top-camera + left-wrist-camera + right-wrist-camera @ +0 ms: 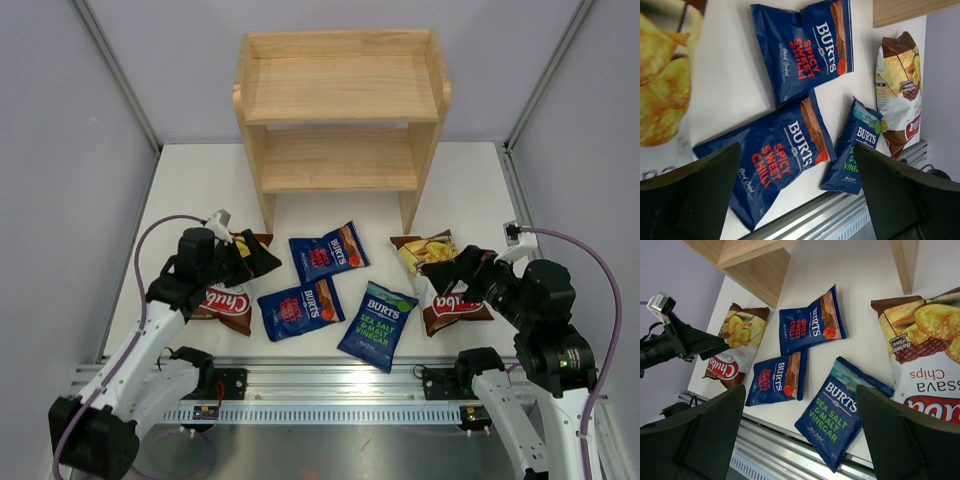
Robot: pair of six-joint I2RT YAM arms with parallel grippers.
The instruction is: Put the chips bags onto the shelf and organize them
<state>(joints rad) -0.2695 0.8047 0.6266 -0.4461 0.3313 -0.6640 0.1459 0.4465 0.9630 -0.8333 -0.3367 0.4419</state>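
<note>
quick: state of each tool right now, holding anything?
Left tool: open, holding nothing.
Right tool: open, holding nothing.

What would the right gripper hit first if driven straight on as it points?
Probably the wooden shelf, which stands ahead of the open right gripper in its wrist view; depth is unclear.

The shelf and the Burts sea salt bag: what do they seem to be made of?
The shelf looks like pale, unpainted wood with a matt finish; grain lines show on its boards. The Burts sea salt bag looks like thin printed plastic or foil film, glossy, with flat sealed ends; which film, I cannot tell.
</note>
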